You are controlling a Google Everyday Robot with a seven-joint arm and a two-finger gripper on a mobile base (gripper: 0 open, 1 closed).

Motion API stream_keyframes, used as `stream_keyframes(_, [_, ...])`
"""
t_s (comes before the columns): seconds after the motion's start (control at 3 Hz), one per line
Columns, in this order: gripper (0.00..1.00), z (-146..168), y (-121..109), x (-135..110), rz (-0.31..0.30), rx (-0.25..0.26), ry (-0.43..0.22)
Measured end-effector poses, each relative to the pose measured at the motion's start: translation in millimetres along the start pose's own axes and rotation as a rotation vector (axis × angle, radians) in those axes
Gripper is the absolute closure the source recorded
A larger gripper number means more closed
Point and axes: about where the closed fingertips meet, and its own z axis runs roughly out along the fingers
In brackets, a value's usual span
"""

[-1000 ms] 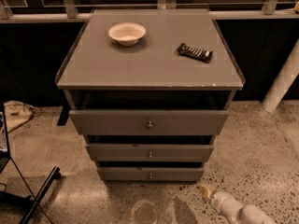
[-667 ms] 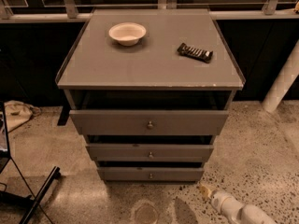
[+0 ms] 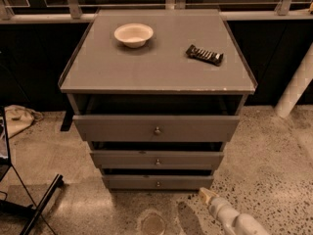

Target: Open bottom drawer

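The grey cabinet [image 3: 156, 67] has three drawers, all pulled out a little. The bottom drawer [image 3: 157, 182] is the lowest and shortest front, with a small round metal knob [image 3: 157, 183]. It sticks out less than the middle drawer [image 3: 156, 160] and the top drawer [image 3: 156, 128]. My gripper [image 3: 207, 196] is low at the bottom right, just right of and below the bottom drawer's right end, not touching it. The white arm [image 3: 234, 222] runs off the bottom edge.
A white bowl [image 3: 133, 35] and a dark wrapped snack bar [image 3: 204, 55] lie on the cabinet top. A black stand leg [image 3: 41, 202] and a cloth bundle [image 3: 17, 119] are at the left on the speckled floor. A white post [image 3: 296, 84] stands at the right.
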Motion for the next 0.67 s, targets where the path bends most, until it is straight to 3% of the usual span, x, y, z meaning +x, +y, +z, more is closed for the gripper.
stream_keyframes(0.67, [1.0,70.2,3.8,2.3,-0.036,-0.043,-0.027])
